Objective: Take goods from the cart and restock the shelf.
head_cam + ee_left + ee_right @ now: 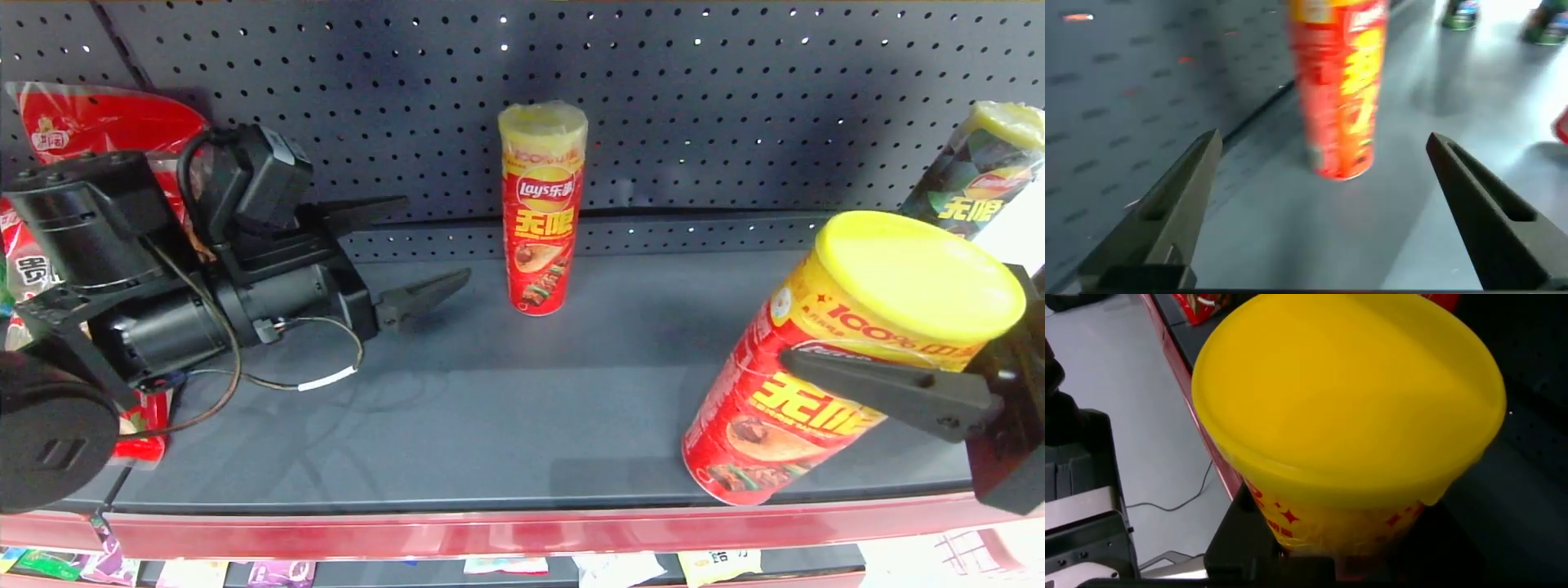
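Two red cans in play. Held can [767, 425] tilted, pinched near lid by right hand [845, 347], base at front right edge of shelf [457, 408]; tilt likely helps clear lip before standing it. Second can [543, 212] upright by back panel. Left hand [433, 241] spread, empty, aimed at it, near but apart.

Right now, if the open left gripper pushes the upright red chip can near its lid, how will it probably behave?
The upright chip can is tall on a narrow base, so a high push from the left gripper would probably tip it. Once down, its round body would likely roll on the smooth shelf. Its glossy wrap may be slippery.
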